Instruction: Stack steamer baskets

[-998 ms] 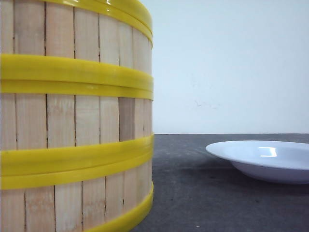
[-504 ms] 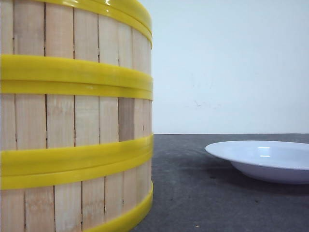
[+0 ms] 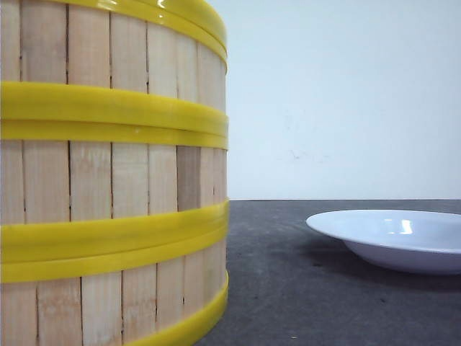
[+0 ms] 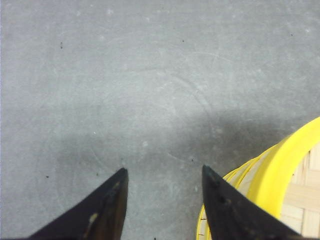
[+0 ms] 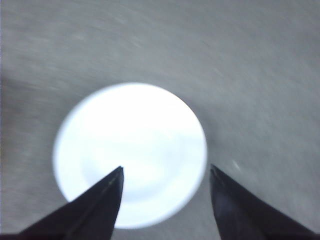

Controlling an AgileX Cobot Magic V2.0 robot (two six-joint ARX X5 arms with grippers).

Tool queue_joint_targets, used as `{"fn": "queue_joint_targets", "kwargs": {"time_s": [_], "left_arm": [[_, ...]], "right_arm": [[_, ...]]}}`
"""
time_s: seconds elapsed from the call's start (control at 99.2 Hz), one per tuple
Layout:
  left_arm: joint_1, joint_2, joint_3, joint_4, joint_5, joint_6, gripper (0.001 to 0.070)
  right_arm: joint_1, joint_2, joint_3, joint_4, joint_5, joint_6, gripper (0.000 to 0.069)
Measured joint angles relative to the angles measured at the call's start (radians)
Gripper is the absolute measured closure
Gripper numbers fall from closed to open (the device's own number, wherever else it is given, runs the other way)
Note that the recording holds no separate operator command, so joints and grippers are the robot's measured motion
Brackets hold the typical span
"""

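Note:
The steamer baskets [image 3: 108, 180] fill the left of the front view as one stack, pale bamboo slats between thick yellow bands; three tiers show, the top cut off by the frame. In the left wrist view a yellow rim of the steamer baskets [image 4: 280, 175] shows beside one fingertip. My left gripper [image 4: 164, 171] hangs open over bare grey table beside that rim, holding nothing. My right gripper [image 5: 166, 169] is open too, high above the white plate, with nothing between its fingers. Neither gripper shows in the front view.
A shallow white plate [image 3: 392, 238] lies on the dark grey table [image 3: 288, 288] right of the stack; it also shows, blurred, as the white plate [image 5: 130, 150] under my right gripper. A pale wall stands behind the table.
Nothing has visibly moved in the front view; only the glint on the plate shifts slightly.

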Motion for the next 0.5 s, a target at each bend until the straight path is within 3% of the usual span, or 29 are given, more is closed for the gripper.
{"fn": "queue_joint_targets", "kwargs": {"time_s": [0.212,0.504], "left_arm": [[0.008,0.000,0.000,0.000,0.024,0.000,0.0434],[0.008,-0.003,0.000,-0.002,0.028,0.000,0.0434]], "right_arm": [[-0.093,-0.060,-0.133,0.019,-0.079,0.004,0.0348],[-0.098,-0.057,-0.143,0.039,-0.079,0.004,0.0348]]}}
